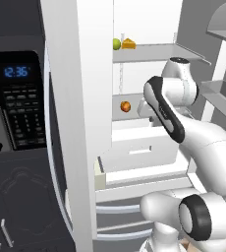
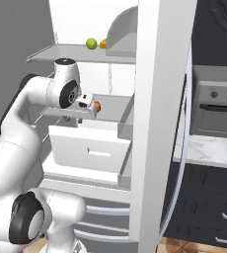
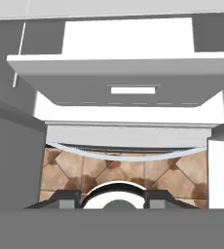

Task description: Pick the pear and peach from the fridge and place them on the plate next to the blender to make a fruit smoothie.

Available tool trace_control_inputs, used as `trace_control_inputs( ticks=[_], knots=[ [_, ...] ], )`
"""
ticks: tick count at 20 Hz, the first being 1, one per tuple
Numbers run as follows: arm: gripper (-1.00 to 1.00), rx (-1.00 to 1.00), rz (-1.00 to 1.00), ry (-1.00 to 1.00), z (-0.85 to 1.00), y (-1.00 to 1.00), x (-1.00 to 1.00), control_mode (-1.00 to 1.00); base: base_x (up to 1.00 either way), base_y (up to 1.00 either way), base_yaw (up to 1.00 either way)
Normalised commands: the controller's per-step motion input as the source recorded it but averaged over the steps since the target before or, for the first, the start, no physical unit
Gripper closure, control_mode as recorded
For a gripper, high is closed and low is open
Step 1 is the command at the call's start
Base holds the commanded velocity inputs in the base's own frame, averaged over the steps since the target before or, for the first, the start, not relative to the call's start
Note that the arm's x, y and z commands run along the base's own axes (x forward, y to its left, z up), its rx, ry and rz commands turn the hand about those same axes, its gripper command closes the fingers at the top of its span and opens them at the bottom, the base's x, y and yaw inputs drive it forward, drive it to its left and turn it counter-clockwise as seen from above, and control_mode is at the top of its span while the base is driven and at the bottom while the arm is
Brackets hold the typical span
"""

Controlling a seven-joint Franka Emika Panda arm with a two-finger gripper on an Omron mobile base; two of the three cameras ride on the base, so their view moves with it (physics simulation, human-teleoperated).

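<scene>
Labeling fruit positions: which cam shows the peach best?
Left base view: the peach sits unobstructed on the middle fridge shelf, left of the arm. In the right base view only an orange sliver peeks out behind the hand. The hand view looks down at the drawer and floor.

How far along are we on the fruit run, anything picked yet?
Done: the fridge stands open. In hand: the arm reaches inside near the peach, which sits on the middle shelf; the hand view faces the drawer, nothing between the jaws. Left: peach and pear, on the upper shelf, both need picking and plating.
</scene>
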Motion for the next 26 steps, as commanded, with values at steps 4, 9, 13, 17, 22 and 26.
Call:
trace_control_inputs(
  ticks=[4,9,13,17,22,26],
  knots=[
    [-1.0,0.0,0.0,-0.01,0.0,0.0,-0.04,-1.0,0.0,0.0,0.0],
    [-1.0,0.0,0.0,-0.11,0.0,0.0,-0.23,-1.0,0.0,0.0,0.0],
    [-1.0,0.0,0.0,-0.1,0.0,0.06,-0.06,-1.0,0.0,0.0,0.0],
    [-1.0,0.0,-0.07,-0.08,0.0,0.12,0.08,-1.0,0.0,0.0,0.0],
    [-1.0,0.0,-0.09,-0.06,0.0,0.03,0.11,-1.0,0.0,0.0,0.0],
    [-1.0,0.0,-0.03,-0.07,0.0,0.21,0.23,-1.0,0.0,0.0,0.0]
  ],
)
